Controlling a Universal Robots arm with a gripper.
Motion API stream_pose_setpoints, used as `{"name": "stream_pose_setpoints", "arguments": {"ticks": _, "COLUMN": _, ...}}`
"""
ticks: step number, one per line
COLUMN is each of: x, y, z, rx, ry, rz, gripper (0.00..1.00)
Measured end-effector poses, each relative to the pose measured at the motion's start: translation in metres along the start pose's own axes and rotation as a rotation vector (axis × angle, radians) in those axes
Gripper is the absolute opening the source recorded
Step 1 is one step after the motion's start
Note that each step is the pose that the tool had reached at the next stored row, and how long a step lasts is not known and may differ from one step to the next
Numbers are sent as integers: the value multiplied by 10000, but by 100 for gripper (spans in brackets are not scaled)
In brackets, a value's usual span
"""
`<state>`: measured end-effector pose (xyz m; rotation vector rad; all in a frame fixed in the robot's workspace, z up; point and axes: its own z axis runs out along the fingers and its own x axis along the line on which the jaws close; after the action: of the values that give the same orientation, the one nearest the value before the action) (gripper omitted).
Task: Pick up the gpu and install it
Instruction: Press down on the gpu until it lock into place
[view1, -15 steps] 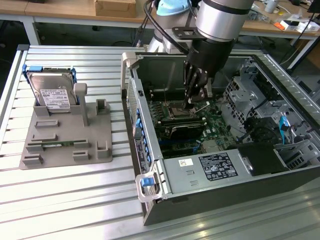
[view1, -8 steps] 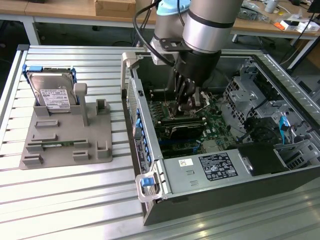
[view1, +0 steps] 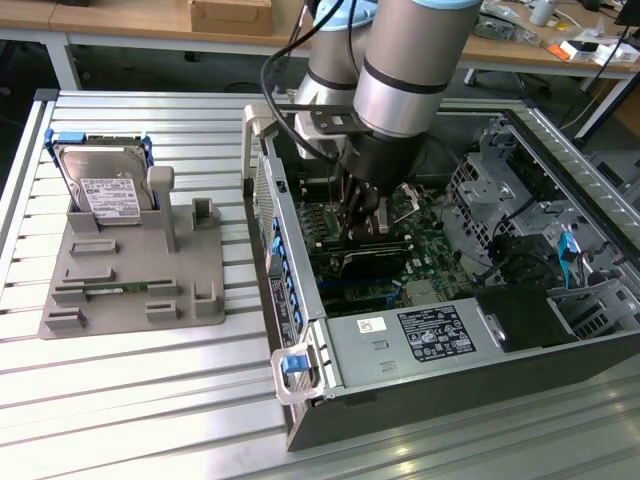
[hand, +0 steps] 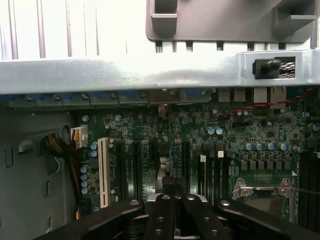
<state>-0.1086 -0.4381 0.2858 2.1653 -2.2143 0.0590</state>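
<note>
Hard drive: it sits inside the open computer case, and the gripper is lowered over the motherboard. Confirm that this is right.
Not right. The hard drive is not inside the computer case; it stands in the grey holder on the table, toward the exterior view's left of the case, as the exterior view shows. The rest holds: the gripper is lowered over the motherboard.

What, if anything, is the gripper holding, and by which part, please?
It cannot be told: the shut gripper sits right at the gpu inside the computer case.

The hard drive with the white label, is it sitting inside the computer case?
No, the hard drive stands on the grey holder on the table, outside the open computer case.
</note>
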Motion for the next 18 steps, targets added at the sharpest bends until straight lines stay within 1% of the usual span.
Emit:
{"name": "stream_pose_setpoints", "arguments": {"ticks": 2, "x": -2, "y": 4, "z": 39, "rx": 0, "ry": 0, "rz": 1, "gripper": 11}}
{"name": "stream_pose_setpoints", "arguments": {"ticks": 3, "x": -5, "y": 7, "z": 84, "rx": 1, "ry": -2, "rz": 0, "gripper": 11}}
{"name": "stream_pose_setpoints", "arguments": {"ticks": 5, "x": -4, "y": 12, "z": 122, "rx": -8, "ry": 14, "rz": 0, "gripper": 11}}
{"name": "stream_pose_setpoints", "arguments": {"ticks": 7, "x": -3, "y": 12, "z": 152, "rx": 2, "ry": -3, "rz": 1, "gripper": 11}}
{"name": "stream_pose_setpoints", "arguments": {"ticks": 9, "x": -2, "y": 12, "z": 154, "rx": 1, "ry": -20, "rz": 1, "gripper": 11}}
{"name": "stream_pose_setpoints", "arguments": {"ticks": 10, "x": 0, "y": 11, "z": 117, "rx": 11, "ry": -38, "rz": 1, "gripper": 11}}
{"name": "stream_pose_setpoints", "arguments": {"ticks": 11, "x": 2, "y": 12, "z": -12, "rx": 6, "ry": -24, "rz": -1, "gripper": 11}}
{"name": "stream_pose_setpoints", "arguments": {"ticks": 12, "x": 2, "y": 5, "z": -119, "rx": 6, "ry": -22, "rz": 1, "gripper": 11}}
{"name": "stream_pose_setpoints", "arguments": {"ticks": 14, "x": 1, "y": -37, "z": -221, "rx": 6, "ry": -24, "rz": 1, "gripper": 11}}
{"name": "stream_pose_setpoints", "arguments": {"ticks": 15, "x": 5, "y": -59, "z": -293, "rx": 6, "ry": -24, "rz": 1, "gripper": 11}}
{"name": "stream_pose_setpoints", "arguments": {"ticks": 16, "x": 5, "y": -97, "z": -316, "rx": 6, "ry": -24, "rz": 1, "gripper": 11}}
{"name": "stream_pose_setpoints", "arguments": {"ticks": 17, "x": 4, "y": -189, "z": -328, "rx": 5, "ry": -24, "rz": 1, "gripper": 11}}
{"name": "stream_pose_setpoints", "arguments": {"ticks": 18, "x": 4, "y": -258, "z": -342, "rx": 5, "ry": -23, "rz": 0, "gripper": 11}}
